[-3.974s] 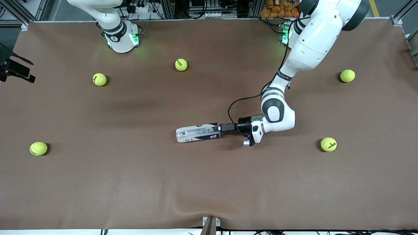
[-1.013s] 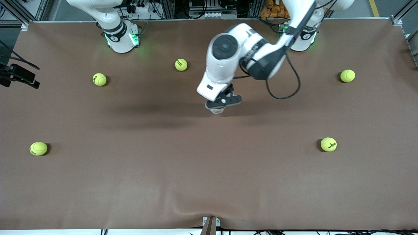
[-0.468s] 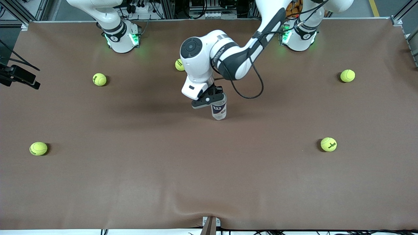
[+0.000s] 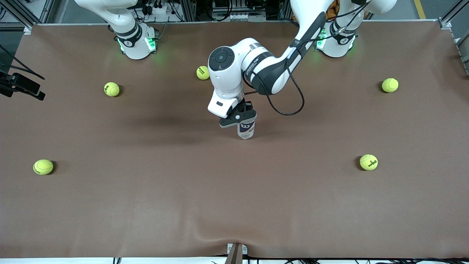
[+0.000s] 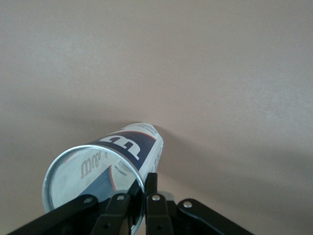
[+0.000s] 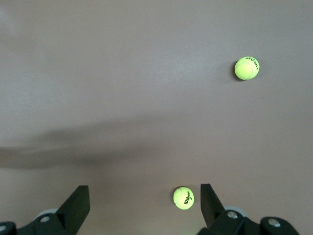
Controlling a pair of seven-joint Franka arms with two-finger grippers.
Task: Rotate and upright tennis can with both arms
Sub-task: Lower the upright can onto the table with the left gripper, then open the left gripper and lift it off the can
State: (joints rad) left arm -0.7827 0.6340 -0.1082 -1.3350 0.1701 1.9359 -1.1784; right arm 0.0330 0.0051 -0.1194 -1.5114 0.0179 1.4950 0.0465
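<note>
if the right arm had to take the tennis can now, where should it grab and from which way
Probably the label band on the lower body of the tennis can, approached level from the right arm's end of the table. The can stands nearly upright mid-table, and the left tool is shut on its silvery rim from above, so the top is taken. The round wall suits fingers closing across its width. The right tool waits open, high over the table.

Glossy plastic tennis can [image 5: 128,147], silvery metal rim, matt brown table [image 4: 234,205]
</note>
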